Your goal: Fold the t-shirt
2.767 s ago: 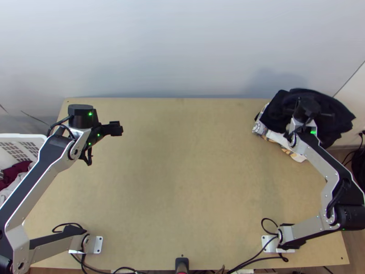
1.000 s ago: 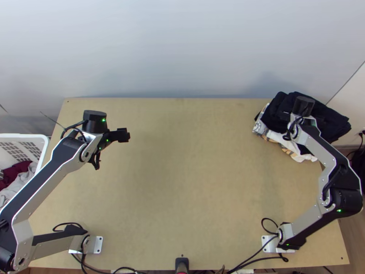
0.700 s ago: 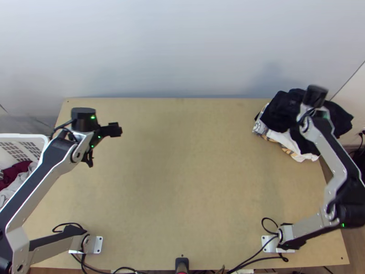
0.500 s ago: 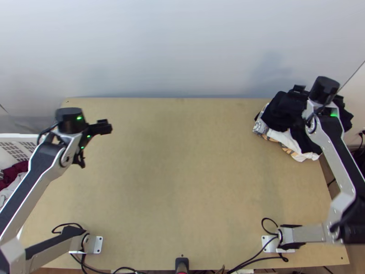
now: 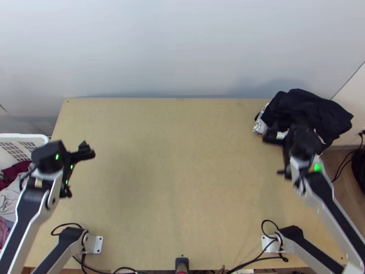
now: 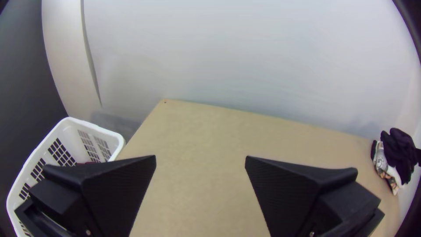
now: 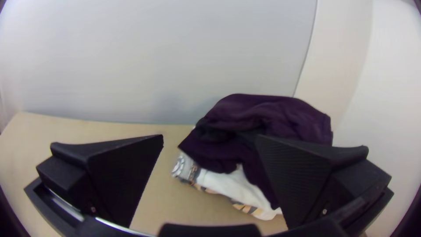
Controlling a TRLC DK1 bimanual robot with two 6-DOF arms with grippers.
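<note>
Garment (image 5: 308, 107), dark, top view: bunched over white printed cloth (image 5: 259, 126) at the far right corner of my wooden table (image 5: 182, 173). I take it for the t-shirt, without certainty. Change: right gripper (image 5: 269, 136) drawn back from above the pile toward the near side; left gripper (image 5: 88, 150) drawn back likewise, toward the left edge. I read this as a release and withdrawal, one piece probably done. Laundry basket (image 5: 35, 135) at left, holding burgundy cloth (image 5: 13, 175); likely source of my next piece.

Left wrist view: jaws wide apart, nothing between them, bare table beyond; the pile is far off.

Right wrist view: jaws wide apart too, gripping nothing. Dark garment beyond, loosely creased, draped over the white printed cloth. I judge it unevenly laid; a brush on the way out could drag it.
</note>
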